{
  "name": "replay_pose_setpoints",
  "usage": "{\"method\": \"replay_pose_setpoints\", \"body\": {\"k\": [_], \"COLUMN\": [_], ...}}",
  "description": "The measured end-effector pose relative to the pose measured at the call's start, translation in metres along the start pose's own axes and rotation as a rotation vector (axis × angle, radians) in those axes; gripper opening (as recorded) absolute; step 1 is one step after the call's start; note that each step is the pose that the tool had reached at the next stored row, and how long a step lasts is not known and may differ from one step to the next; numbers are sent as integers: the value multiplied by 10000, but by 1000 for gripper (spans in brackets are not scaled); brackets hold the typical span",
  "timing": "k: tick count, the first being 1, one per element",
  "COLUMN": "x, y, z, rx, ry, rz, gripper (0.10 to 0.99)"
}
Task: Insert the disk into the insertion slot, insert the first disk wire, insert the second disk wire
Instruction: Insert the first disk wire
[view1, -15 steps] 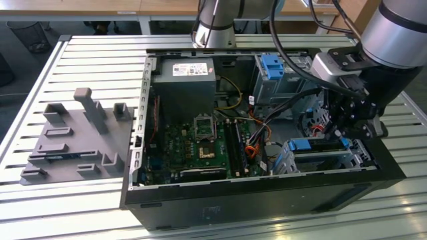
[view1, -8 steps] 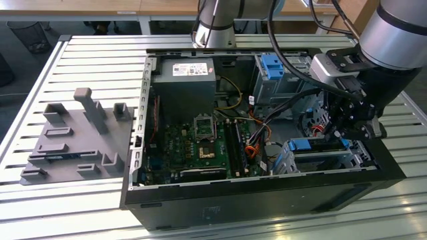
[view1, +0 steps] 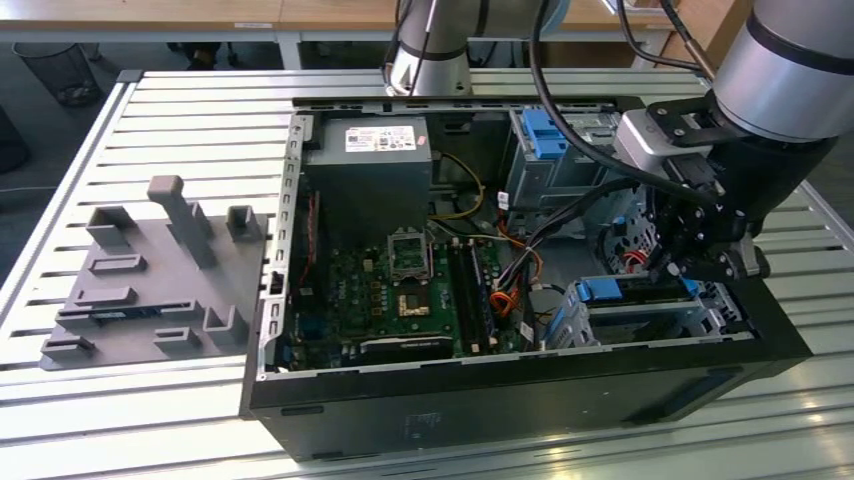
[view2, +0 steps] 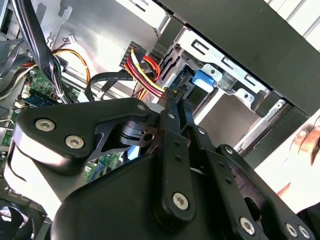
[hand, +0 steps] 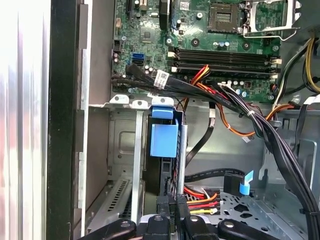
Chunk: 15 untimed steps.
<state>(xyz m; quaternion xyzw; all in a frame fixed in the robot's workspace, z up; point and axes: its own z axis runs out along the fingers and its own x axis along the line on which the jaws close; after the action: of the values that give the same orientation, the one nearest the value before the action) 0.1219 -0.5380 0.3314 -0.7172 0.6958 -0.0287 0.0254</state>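
The disk (view1: 627, 290), in its blue frame (hand: 164, 137), sits inside the insertion slot (view1: 647, 322), a low grey metal cage (hand: 125, 150) at the case's front corner. My gripper (view1: 681, 268) reaches down into the case right at the disk's end. In both wrist views the fingers (hand: 176, 216) are drawn together on the black plug of a red, yellow and black disk wire (hand: 200, 202), held against the disk's edge. The same wire (view2: 146, 70) runs off behind the fingertips (view2: 170, 115). A black flat disk wire with a blue tab (hand: 239, 182) lies loose beside the cage.
The open computer case (view1: 534, 400) lies on a slatted table. Inside are a motherboard (view1: 414, 290), a power supply (view1: 367, 170), a taller grey bay with a blue tab (view1: 541, 135) and a thick black cable bundle (hand: 260, 125). A grey fixture (view1: 147, 280) stands at the exterior view's left.
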Motion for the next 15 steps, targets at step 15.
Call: {"method": "replay_pose_setpoints", "body": {"k": [15], "x": [4], "y": [2], "z": [11], "rx": [-1], "ry": [12], "rz": [200], "gripper": [176]}}
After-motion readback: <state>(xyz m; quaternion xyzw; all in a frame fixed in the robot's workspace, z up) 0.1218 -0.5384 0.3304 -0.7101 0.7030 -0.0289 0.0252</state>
